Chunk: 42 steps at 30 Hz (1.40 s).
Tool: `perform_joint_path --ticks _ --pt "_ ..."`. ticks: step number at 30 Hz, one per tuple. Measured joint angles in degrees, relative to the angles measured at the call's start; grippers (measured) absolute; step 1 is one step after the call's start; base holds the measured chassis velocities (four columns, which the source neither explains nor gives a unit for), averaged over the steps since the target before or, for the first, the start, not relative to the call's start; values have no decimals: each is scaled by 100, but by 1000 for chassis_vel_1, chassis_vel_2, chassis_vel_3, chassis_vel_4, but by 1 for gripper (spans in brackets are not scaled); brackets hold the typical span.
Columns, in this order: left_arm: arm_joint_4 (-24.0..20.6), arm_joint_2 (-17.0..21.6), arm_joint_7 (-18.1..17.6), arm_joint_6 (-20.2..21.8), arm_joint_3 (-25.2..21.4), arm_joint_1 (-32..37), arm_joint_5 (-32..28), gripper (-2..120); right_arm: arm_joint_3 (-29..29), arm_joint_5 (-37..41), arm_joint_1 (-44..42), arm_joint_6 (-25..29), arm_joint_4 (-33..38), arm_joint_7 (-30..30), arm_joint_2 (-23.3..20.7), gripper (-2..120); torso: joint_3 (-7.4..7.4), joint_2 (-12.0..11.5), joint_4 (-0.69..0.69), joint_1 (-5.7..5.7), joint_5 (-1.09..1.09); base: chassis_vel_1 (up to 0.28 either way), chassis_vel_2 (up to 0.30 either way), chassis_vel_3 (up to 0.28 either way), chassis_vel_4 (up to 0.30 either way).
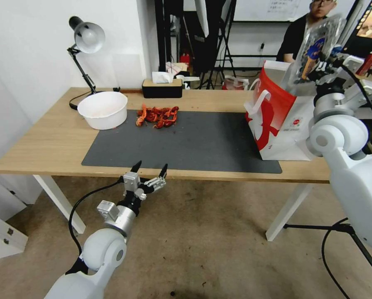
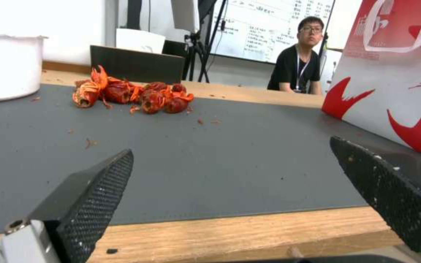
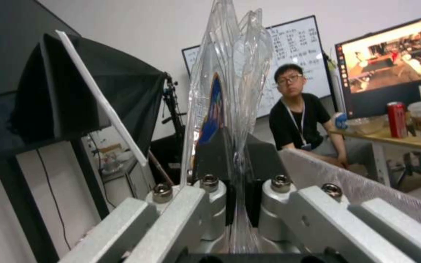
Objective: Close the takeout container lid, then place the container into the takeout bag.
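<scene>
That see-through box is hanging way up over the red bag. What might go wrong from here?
The right gripper pinches the takeout container only by its thin edge, so the slippery plastic might slide free. It hangs tilted above the takeout bag, so it could catch the rim or a handle going in. The squeezed halves look bowed and might spring apart.

Small red logo on the takeout bag [image 1: 277, 124] unreadable, whiteboard [image 2: 264, 33] writing too small to read
</scene>
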Motion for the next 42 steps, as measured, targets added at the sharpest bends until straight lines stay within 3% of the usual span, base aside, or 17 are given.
perform_joint_path --ticks 11,14,18,26,36,38,42 --pt "10 -16 -36 -22 3 27 -12 100 44 197 -149 -12 37 145 132 37 0 0 0 0 0 0 0 0 0" --pt "23 -22 -48 -46 8 26 -13 100 59 164 -207 -19 55 159 165 55 0 0 1 0 0 0 0 0 0" --pt "23 -20 -52 -49 9 24 -13 100 79 167 -234 -20 55 155 171 64 0 0 0 0 0 0 0 0 0" --pt "35 -43 -85 -49 15 9 -26 100 113 221 -278 53 85 -39 176 95 0 0 0 0 0 0 0 0 0" --pt "23 -90 -70 -48 -1 28 4 100 44 198 -254 174 216 -392 128 100 0 0 1 0 0 0 0 0 0" --pt "-2 -73 -60 -66 -24 29 -54 100 31 -227 -354 497 241 -928 55 100 0 0 0 0 0 0 0 0 0" --pt "-6 -65 -24 -111 -81 31 -97 100 15 -258 -594 669 459 -1417 30 100 0 0 1 0 -1 0 0 0 0"
